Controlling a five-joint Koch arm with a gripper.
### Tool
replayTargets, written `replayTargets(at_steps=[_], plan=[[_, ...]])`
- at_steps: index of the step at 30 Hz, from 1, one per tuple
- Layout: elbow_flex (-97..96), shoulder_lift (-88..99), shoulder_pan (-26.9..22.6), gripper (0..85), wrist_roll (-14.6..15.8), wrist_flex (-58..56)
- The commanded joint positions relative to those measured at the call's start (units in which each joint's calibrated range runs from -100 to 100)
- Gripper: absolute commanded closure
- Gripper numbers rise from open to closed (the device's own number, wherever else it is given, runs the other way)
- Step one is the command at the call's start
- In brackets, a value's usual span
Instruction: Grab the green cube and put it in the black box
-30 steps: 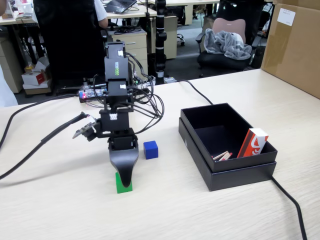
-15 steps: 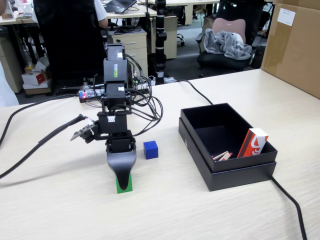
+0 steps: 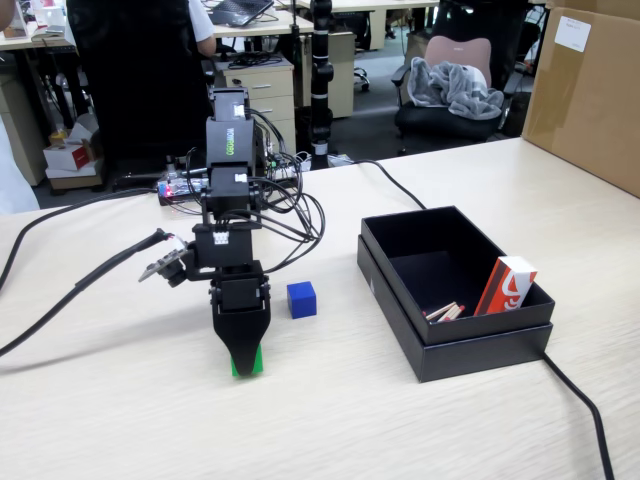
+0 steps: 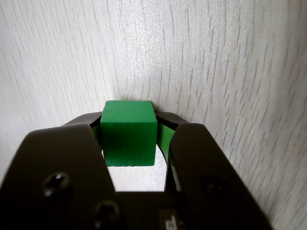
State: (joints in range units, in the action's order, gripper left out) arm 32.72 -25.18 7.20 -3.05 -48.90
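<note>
No text is readable anywhere. A green label w/ dark print is seen on the arm's upper segment [image 3: 229,145], too small to be read. White marks are carried by the red-and-white pack [image 3: 505,285], illegible. A cut-off printed label, unreadable, is shown in wrist view.

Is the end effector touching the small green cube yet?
Touching. The wrist view shows the small matte green cube pinched between both jaws of the end effector, with no gap visible on either side.
</note>
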Motion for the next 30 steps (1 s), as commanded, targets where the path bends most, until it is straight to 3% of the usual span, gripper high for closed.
replayTargets(at_steps=[1, 13, 22, 27, 30], plan=[[-0.6, 8.5, 0.0, 84.6, 0.4, 1.9], [-14.7, 44.5, -2.3, 84.6, 1.9, 0.9], [-22.8, 67.1, -12.6, 84.7, 4.1, 0.9], [-20.8, 63.7, -20.5, 84.6, 6.6, 1.0], [-19.9, 58.5, -21.8, 84.6, 7.3, 0.9]])
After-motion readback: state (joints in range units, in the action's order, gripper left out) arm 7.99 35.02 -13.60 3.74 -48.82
